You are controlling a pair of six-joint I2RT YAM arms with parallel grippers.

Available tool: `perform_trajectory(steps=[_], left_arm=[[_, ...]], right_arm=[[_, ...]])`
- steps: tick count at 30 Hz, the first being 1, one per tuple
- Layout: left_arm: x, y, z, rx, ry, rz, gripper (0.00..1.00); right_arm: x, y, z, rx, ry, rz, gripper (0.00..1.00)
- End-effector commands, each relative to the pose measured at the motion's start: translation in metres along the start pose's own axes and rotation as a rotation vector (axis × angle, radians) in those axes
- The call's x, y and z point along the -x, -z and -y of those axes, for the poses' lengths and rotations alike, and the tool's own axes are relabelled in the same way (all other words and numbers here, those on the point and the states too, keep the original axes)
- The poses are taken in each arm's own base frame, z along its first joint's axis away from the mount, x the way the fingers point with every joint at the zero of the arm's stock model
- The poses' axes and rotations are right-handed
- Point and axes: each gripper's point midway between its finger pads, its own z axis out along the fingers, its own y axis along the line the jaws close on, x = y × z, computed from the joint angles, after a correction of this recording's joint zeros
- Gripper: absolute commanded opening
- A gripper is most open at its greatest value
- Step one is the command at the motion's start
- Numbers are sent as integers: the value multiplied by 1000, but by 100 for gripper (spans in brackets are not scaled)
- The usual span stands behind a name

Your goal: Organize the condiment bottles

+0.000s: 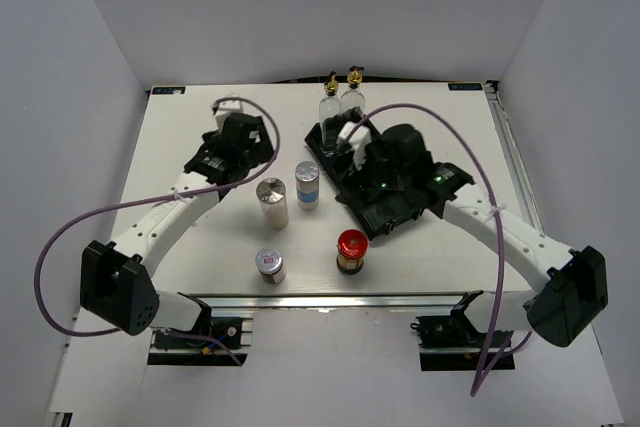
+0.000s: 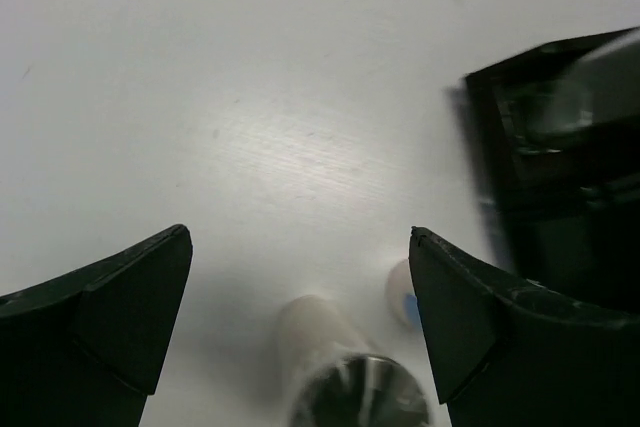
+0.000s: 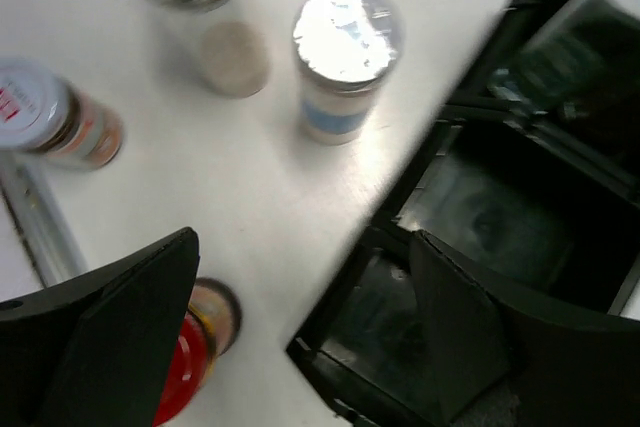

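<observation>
Two clear glass bottles with gold spouts stand at the far end of the black tray. On the table stand a plain silver-capped shaker, a blue-labelled jar, a small silver-capped jar and a red-lidded dark jar. My left gripper is open and empty above the table, with the plain shaker just below it. My right gripper is open and empty over the tray's near edge. The right wrist view shows the blue-labelled jar and the red-lidded jar.
The tray lies diagonally at centre right, partly under my right arm. The small jar with a red-and-white label stands close to the table's front rail. White walls enclose the table on three sides.
</observation>
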Motion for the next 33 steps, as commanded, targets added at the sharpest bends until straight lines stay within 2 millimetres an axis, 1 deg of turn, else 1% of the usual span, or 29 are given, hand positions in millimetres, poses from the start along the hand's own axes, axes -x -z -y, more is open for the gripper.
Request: perform_trajectory(steps=[1,5,7,10,11,12,13,14,18,19,20,21,22,23,28,31,33], left_arm=[[-15,-2,-33,29,151,-53,98],[-19,1,-37,5,181,-32,98],[-21,2,-41,13,180,-27,98],[-21,5,-46,26,177,-20,98],[-21,7,-46,21,176,-14,98],[-21,9,-47,18,175,-10,98],[-19,10,-46,7,179,1,98],[-19,11,-46,0,180,9,98],[-17,16,-49,-9,179,31,98],[-17,16,-49,-11,180,35,98],[-18,15,-48,-14,178,34,98],[-20,15,-48,-20,171,32,98],[-20,14,-46,-31,172,34,98],[-20,14,-43,-47,172,33,98],[-25,14,-43,-60,172,36,98],[-25,14,-44,-62,171,39,98],[-25,14,-44,-62,171,39,98]], right_arm=[[7,-6,-17,7,94,-31,89],[1,-10,-33,12,77,-59,89],[0,-10,-46,27,71,-64,89],[-10,-11,-60,22,55,-104,89],[-17,-11,-60,6,48,-132,90],[-20,-10,-65,11,45,-143,89],[-27,-11,-67,9,40,-166,89],[-29,-11,-69,5,26,-176,89],[-50,-8,-80,13,-14,-254,89],[-60,-5,-83,15,-23,-291,89],[-65,-4,-86,19,-31,-307,89],[-71,-2,-85,-11,-29,-327,89],[-73,1,-86,-18,-29,-327,89],[-81,2,-86,-31,-30,-343,90],[-94,11,-92,-20,-67,-384,89],[-104,13,-102,16,-65,-412,89],[-114,16,-109,40,-61,-448,89]])
